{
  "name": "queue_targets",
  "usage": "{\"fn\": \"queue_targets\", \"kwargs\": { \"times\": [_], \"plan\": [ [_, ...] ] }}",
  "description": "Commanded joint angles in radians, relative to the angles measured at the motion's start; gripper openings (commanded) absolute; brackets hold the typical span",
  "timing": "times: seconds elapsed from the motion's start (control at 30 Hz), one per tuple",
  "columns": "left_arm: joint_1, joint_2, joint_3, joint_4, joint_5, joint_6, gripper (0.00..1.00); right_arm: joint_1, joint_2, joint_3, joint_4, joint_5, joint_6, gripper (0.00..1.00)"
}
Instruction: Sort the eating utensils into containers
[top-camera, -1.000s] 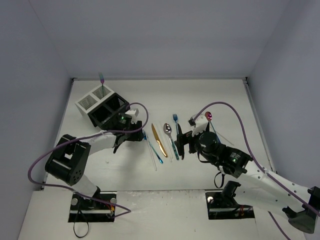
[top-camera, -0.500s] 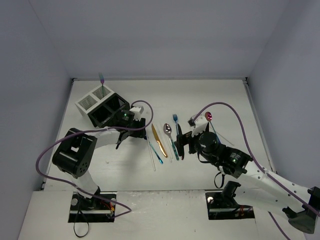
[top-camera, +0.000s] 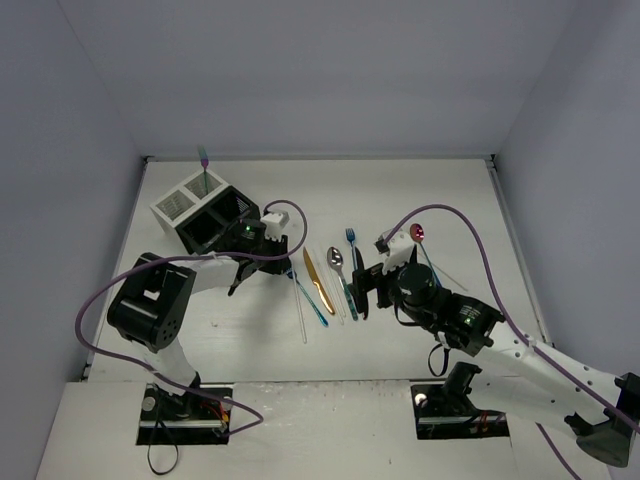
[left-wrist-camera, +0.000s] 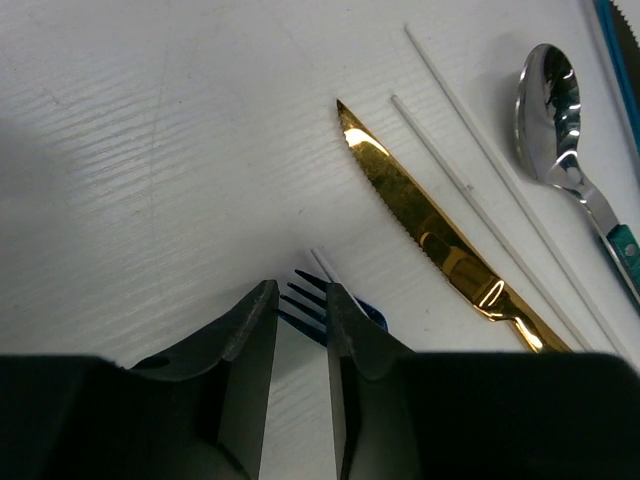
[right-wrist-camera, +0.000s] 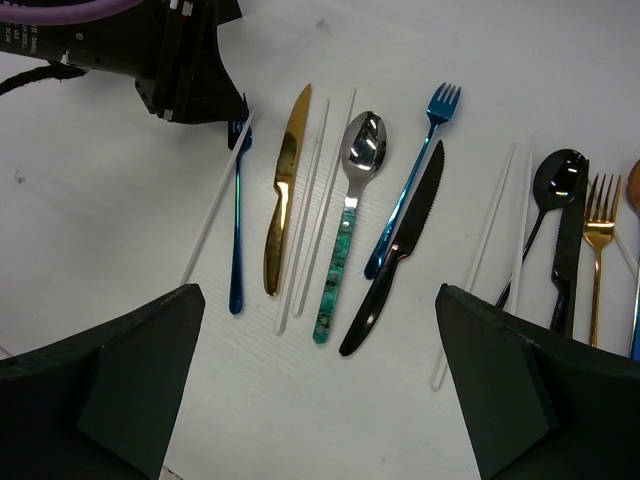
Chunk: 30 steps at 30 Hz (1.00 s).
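Left claw (left-wrist-camera: 300, 292): low over the bench (left-wrist-camera: 120, 150), at the lower centre of its wrist view. The jaws stand at a narrow slot with the tines of a blue fork (left-wrist-camera: 303, 303) in it. The fork lies flat on the bench. I cannot tell whether the pads pinch it or only flank it.

In the right wrist view that fork's handle runs down the left-centre of the frame. Beside it to the right lie a gold knife (right-wrist-camera: 282, 200), a silver spoon (right-wrist-camera: 352, 190) with a green handle, a second blue fork (right-wrist-camera: 415, 170) and a black knife (right-wrist-camera: 400, 260). At the right edge lie a black spoon (right-wrist-camera: 555, 190) and a gold fork (right-wrist-camera: 598, 230).

Right claw (right-wrist-camera: 318, 295): wide apart, holding nothing, hanging above the row.

Containers (top-camera: 195, 242): upper left of the overhead view, just up and left of the left claw. One pink-tipped utensil (top-camera: 203, 160) stands upright in the far white bin.
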Motion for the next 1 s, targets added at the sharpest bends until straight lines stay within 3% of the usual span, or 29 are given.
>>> {"fn": "queue_targets", "kwargs": {
  "times": [0.0, 0.2, 0.47, 0.67, 0.73, 0.97],
  "plan": [
    [0.003, -0.003, 0.019, 0.037, 0.058, 0.015, 0.15, -0.006, 0.009, -0.001, 0.043, 0.000, -0.005, 1.00],
    [0.003, -0.018, 0.024, 0.040, 0.085, -0.005, 0.00, -0.005, 0.011, -0.009, 0.042, -0.002, 0.002, 1.00],
    [0.002, -0.158, 0.075, 0.008, 0.046, -0.066, 0.00, -0.006, -0.006, -0.013, 0.042, 0.002, 0.004, 1.00],
    [-0.021, -0.235, 0.172, -0.140, -0.116, 0.042, 0.00, -0.006, -0.014, -0.016, 0.043, 0.003, 0.006, 1.00],
    [-0.024, -0.244, 0.216, -0.205, -0.227, 0.092, 0.00, -0.005, -0.013, -0.016, 0.042, 0.000, 0.006, 1.00],
    [-0.026, -0.203, 0.334, -0.192, -0.265, 0.135, 0.00, -0.005, -0.017, -0.016, 0.043, -0.003, 0.007, 1.00]
  ]
}}
